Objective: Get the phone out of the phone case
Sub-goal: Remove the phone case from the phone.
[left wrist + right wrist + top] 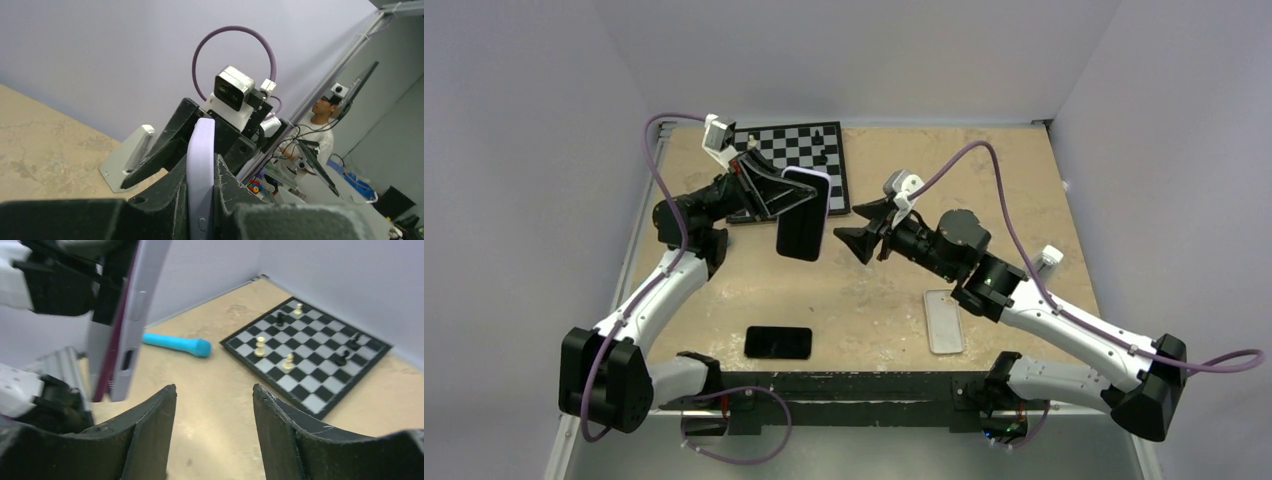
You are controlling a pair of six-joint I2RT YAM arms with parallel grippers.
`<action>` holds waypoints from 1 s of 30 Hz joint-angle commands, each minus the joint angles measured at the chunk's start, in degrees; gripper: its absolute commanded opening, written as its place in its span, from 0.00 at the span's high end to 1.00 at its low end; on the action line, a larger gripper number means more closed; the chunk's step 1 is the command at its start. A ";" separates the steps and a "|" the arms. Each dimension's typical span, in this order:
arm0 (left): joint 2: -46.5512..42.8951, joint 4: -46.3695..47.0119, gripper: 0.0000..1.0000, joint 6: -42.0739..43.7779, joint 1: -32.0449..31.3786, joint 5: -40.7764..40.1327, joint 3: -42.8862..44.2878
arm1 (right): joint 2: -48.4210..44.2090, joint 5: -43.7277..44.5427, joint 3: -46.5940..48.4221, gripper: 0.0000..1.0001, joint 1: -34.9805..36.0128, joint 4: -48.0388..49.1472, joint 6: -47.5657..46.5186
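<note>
One phone case (pixel 201 165) clamped between left fingers (pixel 161 150); right fingers (pixel 150 435) apart nearby

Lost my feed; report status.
Left gripper shut on cased phone, held aloft. Right gripper open, facing it, apart. Phone not yet out. Nothing between them.
</note>
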 commanded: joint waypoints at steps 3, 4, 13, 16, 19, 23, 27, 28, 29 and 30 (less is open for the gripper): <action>-4.09 -2.16 1.00 3.16 3.50 -9.41 -2.86 | -1.56 -3.23 -1.22 0.38 -1.92 3.21 25.43; -4.64 -3.56 1.00 4.82 3.75 -10.12 -3.36 | -1.60 -5.36 -1.33 0.38 -2.90 3.31 27.57; -7.53 -12.05 1.00 10.28 4.71 -16.29 -7.03 | 2.64 -24.52 -6.40 0.42 -8.30 23.24 50.30; -7.27 -12.15 1.00 10.32 4.97 -16.68 -7.35 | 5.21 -26.66 -6.77 0.49 -8.30 28.66 53.91; -6.60 -11.10 1.00 9.18 5.52 -16.84 -7.65 | 7.02 -27.56 -6.90 0.56 -8.31 31.34 55.42; -6.12 -10.09 1.00 8.44 5.64 -16.79 -7.71 | 8.46 -27.67 -7.23 0.59 -8.29 33.44 56.28; -5.44 -8.55 1.00 6.79 5.79 -16.85 -8.01 | 9.91 -27.49 -6.67 0.62 -8.22 33.10 55.42; -5.16 -7.59 1.00 6.15 5.88 -16.84 -8.05 | 10.20 -27.33 -6.60 0.61 -8.22 32.98 55.08; -4.90 -6.74 1.00 5.40 6.02 -16.84 -8.18 | 10.44 -27.14 -6.50 0.61 -8.24 32.56 54.84; -4.65 -6.04 1.00 4.70 6.11 -16.91 -8.23 | 10.64 -27.17 -6.35 0.61 -8.22 32.51 54.69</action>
